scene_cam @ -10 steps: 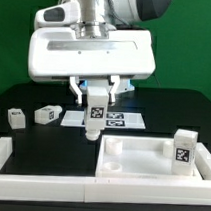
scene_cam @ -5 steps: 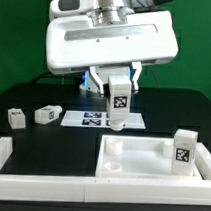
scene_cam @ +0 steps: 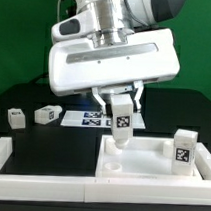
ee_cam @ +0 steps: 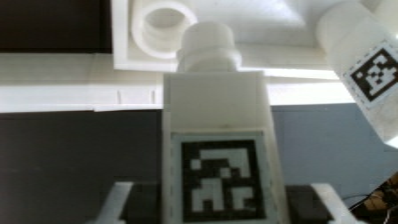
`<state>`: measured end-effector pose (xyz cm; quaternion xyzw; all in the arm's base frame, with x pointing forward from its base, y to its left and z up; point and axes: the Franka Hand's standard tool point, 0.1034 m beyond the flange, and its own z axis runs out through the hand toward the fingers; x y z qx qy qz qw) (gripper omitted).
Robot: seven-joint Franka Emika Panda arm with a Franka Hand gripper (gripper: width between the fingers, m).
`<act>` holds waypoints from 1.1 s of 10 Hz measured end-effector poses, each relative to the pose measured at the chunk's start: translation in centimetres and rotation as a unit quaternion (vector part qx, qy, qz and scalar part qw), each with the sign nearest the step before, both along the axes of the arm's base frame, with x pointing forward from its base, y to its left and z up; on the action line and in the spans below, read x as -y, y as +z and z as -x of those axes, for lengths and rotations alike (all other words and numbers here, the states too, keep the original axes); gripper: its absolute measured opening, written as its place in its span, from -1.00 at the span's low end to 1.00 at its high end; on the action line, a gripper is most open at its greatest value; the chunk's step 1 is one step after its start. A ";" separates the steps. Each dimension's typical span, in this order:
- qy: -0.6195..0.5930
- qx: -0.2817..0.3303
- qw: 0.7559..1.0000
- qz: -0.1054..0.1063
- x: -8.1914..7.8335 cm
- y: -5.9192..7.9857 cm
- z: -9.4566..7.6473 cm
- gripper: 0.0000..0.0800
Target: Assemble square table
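My gripper [scene_cam: 121, 104] is shut on a white table leg [scene_cam: 121, 122] with a black-and-white tag. It holds the leg tilted, with the lower end just above the far corner of the white square tabletop [scene_cam: 140, 163] on the exterior view's left. In the wrist view the leg [ee_cam: 214, 120] fills the middle between my fingers [ee_cam: 121, 198]. Its tip points near a round corner socket [ee_cam: 166, 18] of the tabletop [ee_cam: 71, 95]. A second tagged leg [scene_cam: 182, 150] stands on the tabletop's right side and also shows in the wrist view [ee_cam: 365, 70]. Two more legs [scene_cam: 14, 116] [scene_cam: 47, 113] lie on the black table at the left.
The marker board [scene_cam: 93, 118] lies flat behind the gripper. Long white L-shaped rails [scene_cam: 40, 162] run along the front and the left of the table, next to the tabletop. A green wall stands at the back.
My gripper has carried the leg toward the exterior view's right and lower, from above the marker board to the tabletop's far left corner. Nothing else has moved.
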<state>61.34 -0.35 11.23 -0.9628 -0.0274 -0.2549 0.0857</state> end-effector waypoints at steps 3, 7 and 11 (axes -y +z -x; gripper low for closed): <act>-0.074 -0.016 0.997 -0.018 -0.6 0.3 -0.2 -0.28; -0.071 -0.017 0.997 -0.005 -0.1 0.6 -0.1 -0.28; -0.093 0.045 0.994 0.019 0.5 -1.4 0.3 -0.28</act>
